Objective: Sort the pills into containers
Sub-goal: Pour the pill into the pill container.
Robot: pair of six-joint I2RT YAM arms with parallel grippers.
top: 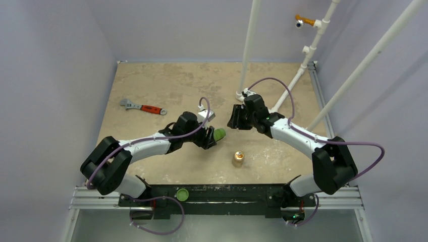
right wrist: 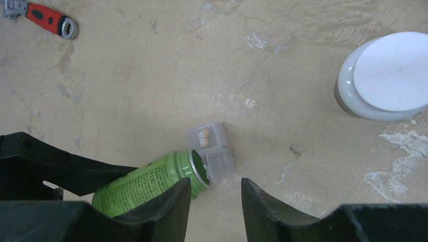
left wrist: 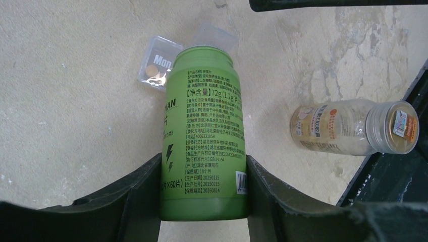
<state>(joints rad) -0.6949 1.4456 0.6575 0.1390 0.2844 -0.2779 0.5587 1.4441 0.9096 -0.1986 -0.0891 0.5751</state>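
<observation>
My left gripper (left wrist: 203, 164) is shut on a green pill bottle (left wrist: 204, 131), uncapped and tipped on its side. The bottle's mouth (right wrist: 198, 169) is at a small clear container (right wrist: 207, 136) marked "Mon", whose lid (right wrist: 220, 164) lies open. Two pale round pills (right wrist: 204, 133) sit in the container, also seen from the left wrist (left wrist: 151, 69). My right gripper (right wrist: 216, 184) hangs open just above the lid with nothing between its fingers. From above, the left gripper (top: 212, 137) and right gripper (top: 234, 120) face each other mid-table, the green bottle (top: 219, 134) between them.
A tan bottle (top: 237, 158) stands near the front, also seen by the left wrist (left wrist: 348, 126). The white foot of a pipe stands to the right of the container. A red-handled wrench (top: 143, 107) lies at left. A green cap (top: 182, 194) rests on the base rail. White pipes (top: 248, 50) rise at the back.
</observation>
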